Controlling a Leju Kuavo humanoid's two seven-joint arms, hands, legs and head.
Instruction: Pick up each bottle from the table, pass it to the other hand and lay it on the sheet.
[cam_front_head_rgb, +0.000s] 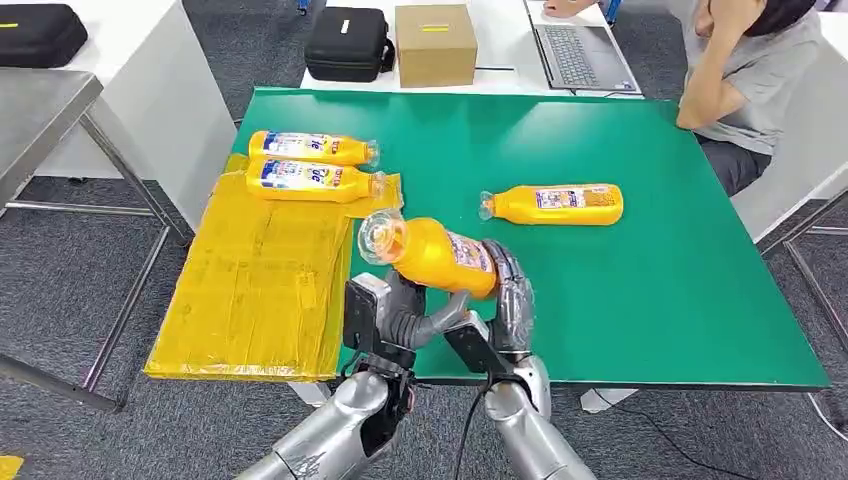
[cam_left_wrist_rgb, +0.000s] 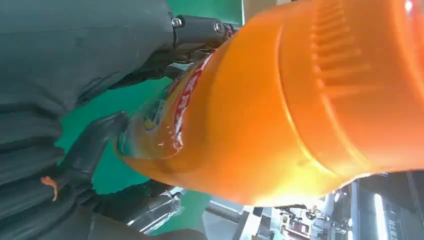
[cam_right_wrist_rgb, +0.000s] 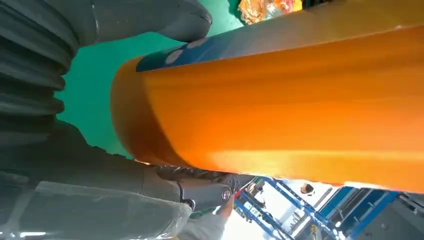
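An orange bottle (cam_front_head_rgb: 435, 255) with a clear cap hangs tilted above the green table (cam_front_head_rgb: 650, 300) near its front edge, held in my right hand. My right hand (cam_front_head_rgb: 503, 295) grips its base end, thumb and fingers (cam_right_wrist_rgb: 165, 177) on opposite sides. My left hand (cam_front_head_rgb: 400, 318) is open under the bottle, its fingers (cam_left_wrist_rgb: 95, 142) not closed on it. Two more orange bottles (cam_front_head_rgb: 312, 148) (cam_front_head_rgb: 315, 181) lie side by side at the far end of the yellow sheet (cam_front_head_rgb: 255, 290). Another bottle (cam_front_head_rgb: 557, 204) lies on its side at the table's middle.
The yellow sheet overhangs the table's left edge. Behind the table stand a cardboard box (cam_front_head_rgb: 435, 43), a black case (cam_front_head_rgb: 348, 43) and a laptop (cam_front_head_rgb: 580, 55). A person (cam_front_head_rgb: 745, 85) sits at the far right corner. A metal table (cam_front_head_rgb: 40, 110) stands at the left.
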